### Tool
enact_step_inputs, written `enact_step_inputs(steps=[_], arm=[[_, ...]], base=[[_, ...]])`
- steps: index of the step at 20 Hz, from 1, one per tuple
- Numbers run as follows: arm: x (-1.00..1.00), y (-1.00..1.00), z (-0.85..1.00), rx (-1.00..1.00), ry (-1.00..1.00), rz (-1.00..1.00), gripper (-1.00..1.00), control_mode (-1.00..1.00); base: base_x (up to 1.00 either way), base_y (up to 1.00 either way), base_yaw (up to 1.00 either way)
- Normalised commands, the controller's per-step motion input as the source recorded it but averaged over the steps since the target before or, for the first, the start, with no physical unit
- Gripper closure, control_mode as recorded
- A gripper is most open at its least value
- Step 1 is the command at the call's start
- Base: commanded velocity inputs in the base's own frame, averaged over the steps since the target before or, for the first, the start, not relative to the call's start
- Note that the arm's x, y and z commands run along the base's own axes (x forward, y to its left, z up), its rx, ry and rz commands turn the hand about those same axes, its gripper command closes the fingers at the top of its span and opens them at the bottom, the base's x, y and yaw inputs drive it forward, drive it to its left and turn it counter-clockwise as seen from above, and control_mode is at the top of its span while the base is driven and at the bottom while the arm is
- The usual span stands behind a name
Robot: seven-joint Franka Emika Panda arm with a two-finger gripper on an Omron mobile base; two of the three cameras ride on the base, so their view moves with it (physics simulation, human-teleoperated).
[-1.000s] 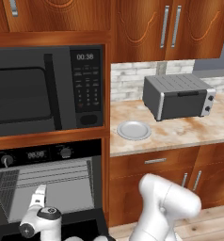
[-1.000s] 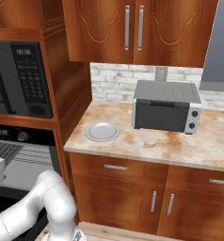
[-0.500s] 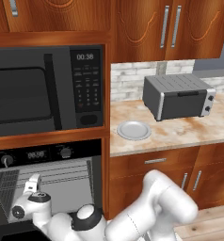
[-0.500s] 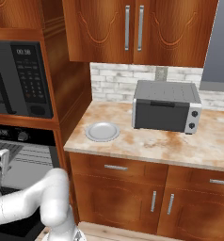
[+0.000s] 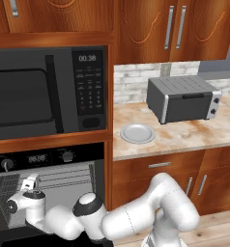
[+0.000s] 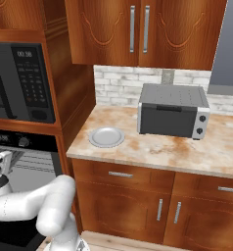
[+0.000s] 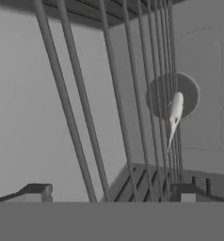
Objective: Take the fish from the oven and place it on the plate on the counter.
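The oven (image 5: 49,157) stands open under the microwave, its wire racks (image 5: 68,174) showing. In the hand view the fish (image 7: 174,114), slim and silvery, lies on the wire rack (image 7: 114,94) deep inside, well ahead of my fingertips (image 7: 37,190). My gripper (image 7: 109,194) is open with nothing between the jaws, at the oven's mouth (image 5: 28,184), at the left edge of the right base view (image 6: 1,160). The round pale plate (image 5: 137,133) (image 6: 106,137) sits bare on the beige counter (image 5: 194,135) (image 6: 187,149), right of the oven.
A black microwave (image 5: 44,91) (image 6: 20,81) hangs above the oven. A grey toaster oven (image 5: 182,99) (image 6: 172,110) stands on the counter behind and right of the plate. The oven's side walls and upper rack bars close in around the hand.
The arm has swung up and to the left, carrying the open hand from in front of the lowered door up to rack height at the oven's mouth.
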Motion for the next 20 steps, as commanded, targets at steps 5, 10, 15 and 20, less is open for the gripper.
enact_step_inputs(steps=[5, 10, 15, 20], arm=[[-0.14, -0.13, -0.79, 0.03, -0.12, -0.05, -1.0, -1.0], [-0.42, -0.3, -0.83, 0.1, -0.24, -0.12, -1.0, -1.0], [-0.36, -0.28, -0.91, 0.1, -0.28, -0.14, -1.0, -1.0], [-0.01, -0.17, -0.87, 0.08, -0.3, -0.09, -1.0, -1.0]], base=[[0.0, 0.0, 0.0], [0.0, 0.0, 0.0], [0.0, 0.0, 0.0], [0.0, 0.0, 0.0]])
